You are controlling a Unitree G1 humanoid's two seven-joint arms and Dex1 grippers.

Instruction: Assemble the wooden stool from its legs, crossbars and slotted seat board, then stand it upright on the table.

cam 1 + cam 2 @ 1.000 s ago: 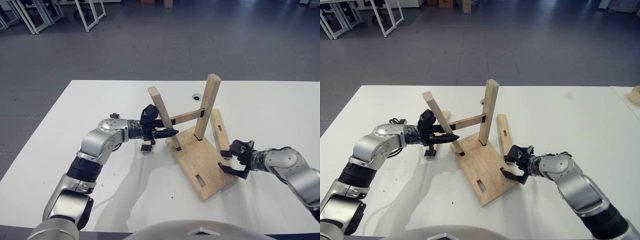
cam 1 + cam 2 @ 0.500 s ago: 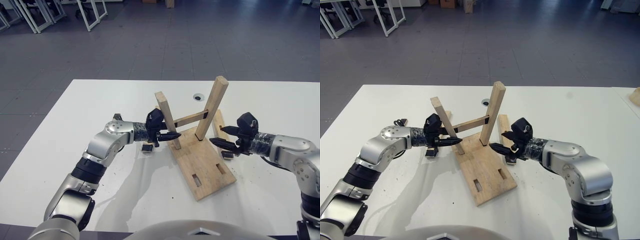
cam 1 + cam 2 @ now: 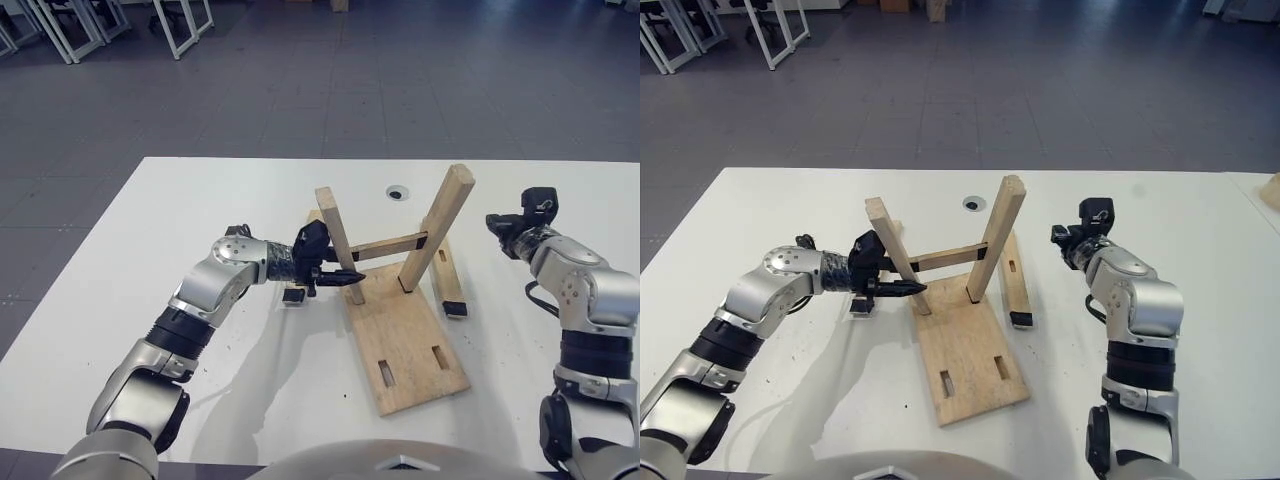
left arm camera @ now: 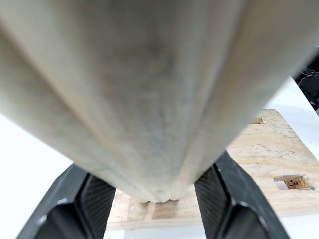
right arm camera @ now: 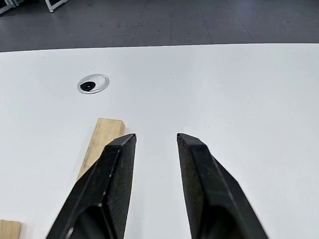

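Note:
The slotted seat board point(image 3: 405, 345) lies flat on the white table. Two legs stand in it, leaning: the left leg point(image 3: 335, 240) and the right leg point(image 3: 442, 225), joined by a crossbar point(image 3: 385, 247). My left gripper point(image 3: 345, 281) is shut on the left leg low down, near the board; in the left wrist view its fingers point(image 4: 94, 204) flank that leg point(image 4: 149, 89). A loose leg point(image 3: 447, 280) with a black end cap lies beside the board's right side. My right gripper point(image 5: 154, 137) is open with nothing between its fingers, raised to the right of the stool point(image 3: 500, 225).
Another wooden piece with a black end point(image 3: 293, 296) lies behind my left forearm, partly hidden. A round cable hole point(image 3: 398, 190) sits in the table behind the stool. The table's front and far-right areas are bare white surface point(image 3: 300, 400).
My right gripper has left the board's right edge and swung up and out to the right. The board with its legs has turned and shifted right. My left gripper keeps its hold.

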